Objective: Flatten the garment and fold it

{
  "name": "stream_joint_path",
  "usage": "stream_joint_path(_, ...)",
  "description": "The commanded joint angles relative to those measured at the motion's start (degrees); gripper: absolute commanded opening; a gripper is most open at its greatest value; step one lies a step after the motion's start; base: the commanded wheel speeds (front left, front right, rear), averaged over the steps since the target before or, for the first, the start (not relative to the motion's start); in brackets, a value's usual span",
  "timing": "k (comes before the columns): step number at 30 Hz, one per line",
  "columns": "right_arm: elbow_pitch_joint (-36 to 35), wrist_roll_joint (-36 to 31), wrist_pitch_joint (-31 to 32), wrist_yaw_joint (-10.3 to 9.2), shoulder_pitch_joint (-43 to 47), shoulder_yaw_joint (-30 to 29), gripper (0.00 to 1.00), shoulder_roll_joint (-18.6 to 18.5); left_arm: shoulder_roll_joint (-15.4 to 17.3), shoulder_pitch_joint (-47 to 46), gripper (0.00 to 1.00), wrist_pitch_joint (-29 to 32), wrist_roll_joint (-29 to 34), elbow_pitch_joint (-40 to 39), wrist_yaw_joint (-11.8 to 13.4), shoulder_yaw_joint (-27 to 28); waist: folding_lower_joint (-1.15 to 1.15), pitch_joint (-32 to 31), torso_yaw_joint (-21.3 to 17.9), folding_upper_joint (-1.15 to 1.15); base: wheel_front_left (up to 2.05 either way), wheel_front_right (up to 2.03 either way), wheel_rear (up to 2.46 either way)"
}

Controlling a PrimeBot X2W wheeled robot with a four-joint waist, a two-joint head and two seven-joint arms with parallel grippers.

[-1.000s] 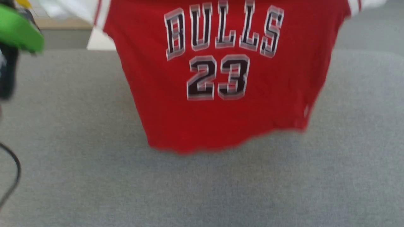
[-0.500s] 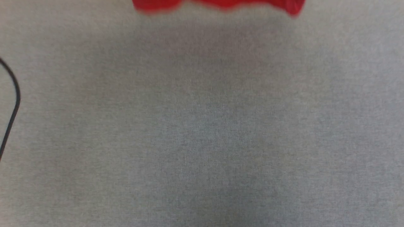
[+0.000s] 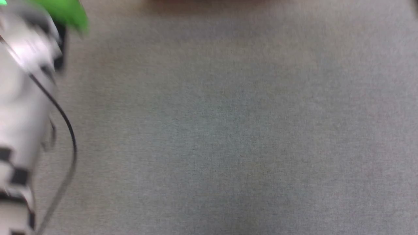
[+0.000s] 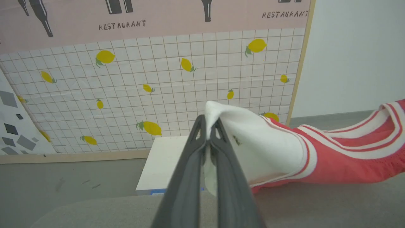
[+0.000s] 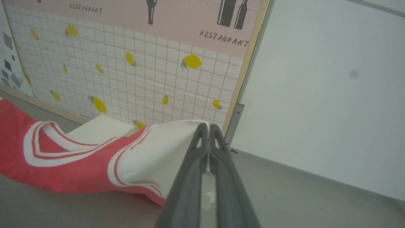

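Note:
In the left wrist view my left gripper [image 4: 208,127] is shut on the white sleeve of the garment [image 4: 341,166], a red shirt with red-and-white striped trim. The shirt stretches away to the right, just above the grey surface. In the right wrist view my right gripper [image 5: 205,129] is shut on the other white sleeve, and the garment [image 5: 63,169] runs off to the left with its striped collar showing. The shirt hangs spread between the two grippers.
The grey cloth-covered table [image 3: 228,130] lies below in the head view. My pale left forearm [image 3: 19,114], its black cable [image 3: 67,125] and a green part [image 3: 65,13] are at the left. Behind stand a white box [image 4: 164,161], a lemon-tiled panel [image 4: 158,79] and a white wall [image 5: 316,95].
The head view has swung down over the table, so the red shirt slid out past the top edge. My left forearm now stands at the left of that view.

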Motion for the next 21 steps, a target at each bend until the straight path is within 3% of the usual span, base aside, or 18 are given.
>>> stream_joint_path(1, -0.27, 1.49, -0.31, -0.09, 3.32, 1.13, 0.00, -0.34, -0.11, 3.61, 0.00, -0.65, -0.48, 0.19, -0.45, -0.41, -0.01, -4.15, 1.60, 0.00, 0.00, 0.00, 0.00)
stream_joint_path(5, -3.46, 7.49, 1.03, -0.09, 14.31, 4.54, 0.00, -1.64, 0.34, 15.97, 0.00, -0.64, -2.01, -0.77, -1.42, -2.27, -0.01, -9.17, 2.83, 0.00, 0.00, 0.00, 0.00)
stream_joint_path(9, -9.74, 12.97, 4.09, -0.09, 26.94, 8.00, 0.00, -5.24, 2.28, 28.94, 0.00, 0.57, -4.22, -5.29, -1.01, -3.44, -0.01, -13.39, 3.88, 0.00, 0.00, 0.00, 0.00)
stream_joint_path(16, -18.76, 18.81, 9.20, -0.09, 45.32, 7.21, 0.00, -10.96, 6.50, 46.38, 0.00, 4.51, -7.20, -16.78, 2.30, -5.14, -0.01, -17.26, 4.56, 0.00, 0.00, 0.00, 0.00)
stream_joint_path(21, -22.94, 17.75, 13.50, -0.09, 54.28, 5.29, 0.00, -13.77, 9.80, 53.92, 0.00, 6.57, -8.04, -21.68, 4.95, -5.79, -0.01, -19.21, 4.44, 0.00, 0.00, 0.00, 0.00)
